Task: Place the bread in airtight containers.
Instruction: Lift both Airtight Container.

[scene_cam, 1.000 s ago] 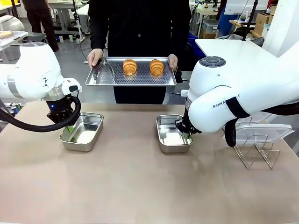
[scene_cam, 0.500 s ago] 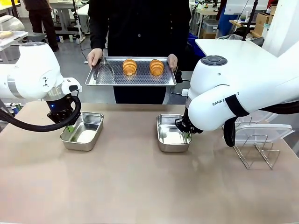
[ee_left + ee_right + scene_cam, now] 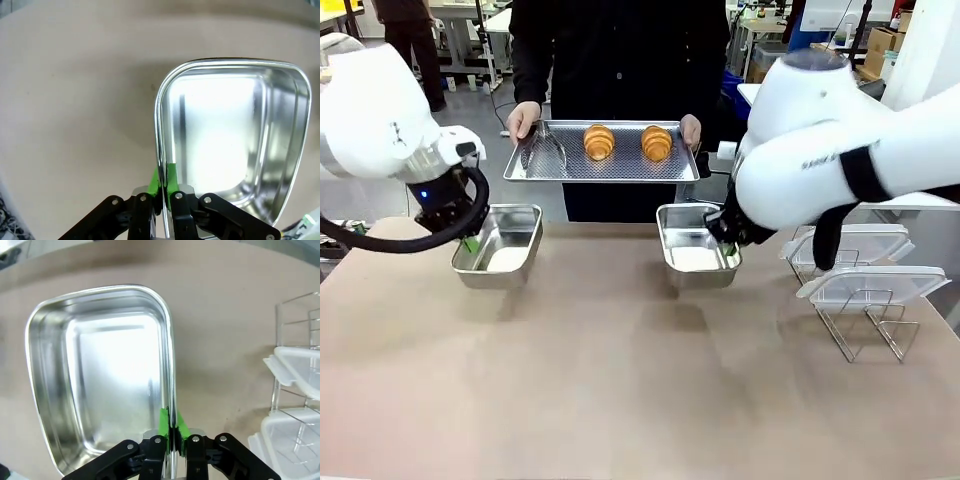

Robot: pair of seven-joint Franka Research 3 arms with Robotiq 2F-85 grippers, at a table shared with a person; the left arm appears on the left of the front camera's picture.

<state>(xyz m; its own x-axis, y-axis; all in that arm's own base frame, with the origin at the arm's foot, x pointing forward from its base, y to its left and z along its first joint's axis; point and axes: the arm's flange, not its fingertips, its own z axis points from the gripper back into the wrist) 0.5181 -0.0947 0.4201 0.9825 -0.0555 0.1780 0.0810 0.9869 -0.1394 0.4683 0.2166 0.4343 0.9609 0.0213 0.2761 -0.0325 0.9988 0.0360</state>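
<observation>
Croissants lie on the tray; my left pincer grips the left tin, my right pincer the right tin.

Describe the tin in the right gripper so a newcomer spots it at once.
On the tan table, find the wire rack of clear lids on the right side. Just left of it, the right gripper pinches the rim of an empty steel tin. Its twin hangs from the left gripper, far from the rack.
</observation>
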